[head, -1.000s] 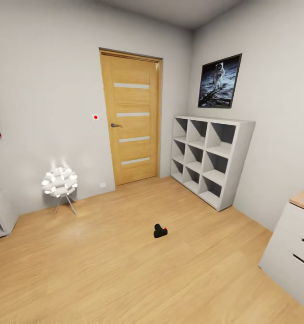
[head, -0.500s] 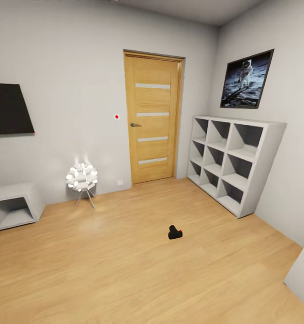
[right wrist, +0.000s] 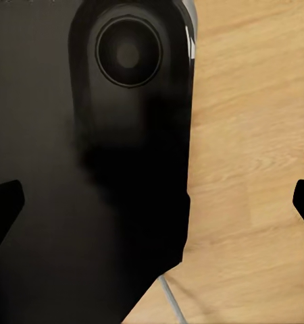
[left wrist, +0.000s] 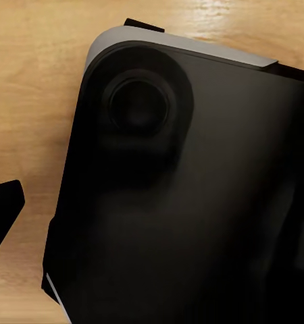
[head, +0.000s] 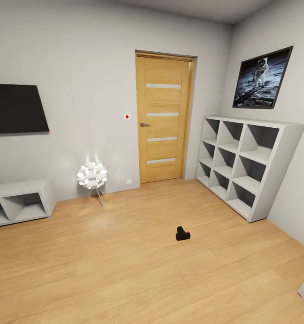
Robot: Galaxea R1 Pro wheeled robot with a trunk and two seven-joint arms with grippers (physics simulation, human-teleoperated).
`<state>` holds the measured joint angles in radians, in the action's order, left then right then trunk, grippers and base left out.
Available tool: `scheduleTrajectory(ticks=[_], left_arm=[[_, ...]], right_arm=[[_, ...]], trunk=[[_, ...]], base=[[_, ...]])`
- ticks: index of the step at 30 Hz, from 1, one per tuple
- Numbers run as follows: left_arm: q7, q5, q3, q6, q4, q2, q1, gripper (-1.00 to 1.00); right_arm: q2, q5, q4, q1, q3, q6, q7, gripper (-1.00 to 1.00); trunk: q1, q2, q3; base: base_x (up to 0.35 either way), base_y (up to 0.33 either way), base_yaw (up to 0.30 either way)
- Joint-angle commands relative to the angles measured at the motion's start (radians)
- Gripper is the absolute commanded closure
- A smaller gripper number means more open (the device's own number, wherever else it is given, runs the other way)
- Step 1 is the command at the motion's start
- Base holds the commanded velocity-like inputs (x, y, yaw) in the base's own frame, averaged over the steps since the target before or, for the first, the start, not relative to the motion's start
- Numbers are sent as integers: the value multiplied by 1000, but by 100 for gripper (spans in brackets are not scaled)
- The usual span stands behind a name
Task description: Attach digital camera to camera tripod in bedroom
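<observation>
The digital camera (head: 183,234), small and black with a red dot, lies on the light wood floor in the middle of the room, well ahead of me in the head view. The camera tripod is out of view. My left gripper (left wrist: 152,216) hangs over my own black base, one dark fingertip (left wrist: 3,209) out at the picture's edge. My right gripper (right wrist: 152,202) is open with nothing in it, its fingertips (right wrist: 3,202) far apart over the base and the floor.
A closed wood door (head: 163,121) is in the far wall. A white cube shelf (head: 248,164) stands along the right wall under a poster (head: 262,78). At the left are a wall TV (head: 16,109), a low grey unit (head: 19,202) and a white floor lamp (head: 92,176).
The head view has swung left: door, shelf and digital camera sit further right in the picture, the TV and low unit have come in, the white desk has nearly gone. The digital camera stays put on the floor.
</observation>
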<state>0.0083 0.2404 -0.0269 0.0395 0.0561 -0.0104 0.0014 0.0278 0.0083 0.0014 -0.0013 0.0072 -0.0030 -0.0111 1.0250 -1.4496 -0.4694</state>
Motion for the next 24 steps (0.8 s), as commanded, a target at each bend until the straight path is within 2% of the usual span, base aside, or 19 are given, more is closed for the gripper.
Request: scheduleTrajectory(ticks=[1, 11, 24], left_arm=[[1, 3, -2, 2, 1, 0, 0, -100], [0, 2, -2, 2, 0, 0, 0, -100], [0, 2, 1, 2, -2, -2, 0, -100]], right_arm=[[0, 1, 0, 0, 1, -1, -1, -100], [3, 1, 0, 0, 1, -8, -1, -100], [2, -2, 0, 0, 1, -10, -3, -100]], trunk=[[0, 0, -1], [0, 0, -1], [0, 0, -1]], base=[[0, 0, 19], [28, 0, 5], [282, 0, 0]])
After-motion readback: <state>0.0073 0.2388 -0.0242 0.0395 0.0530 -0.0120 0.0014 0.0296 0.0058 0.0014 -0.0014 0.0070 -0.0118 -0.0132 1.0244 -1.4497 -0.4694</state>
